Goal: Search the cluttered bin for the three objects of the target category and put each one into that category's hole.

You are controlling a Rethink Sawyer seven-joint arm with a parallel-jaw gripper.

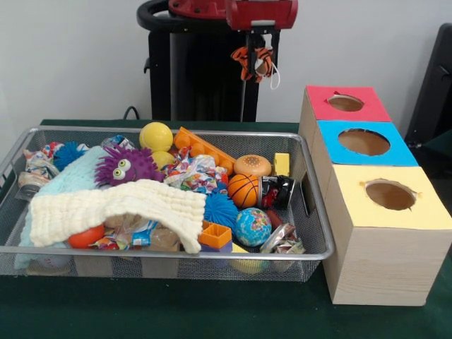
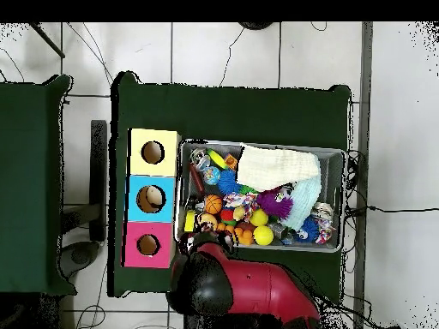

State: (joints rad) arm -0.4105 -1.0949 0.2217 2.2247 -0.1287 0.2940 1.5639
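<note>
The jaws (image 1: 258, 62) are closing on a small tiger toy (image 1: 256, 61) and hanging it high behind the bin (image 1: 311, 212); carrying it well means keeping that height until centred over a box hole (image 1: 346, 103) below, to one side.

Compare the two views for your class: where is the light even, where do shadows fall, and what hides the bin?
Front view: soft, even light, with a faint shadow inside the yellow box's hole and no harsh glare on the wire bin. Overhead view: flat light too; the red arm covers the bin's lower left corner.
</note>
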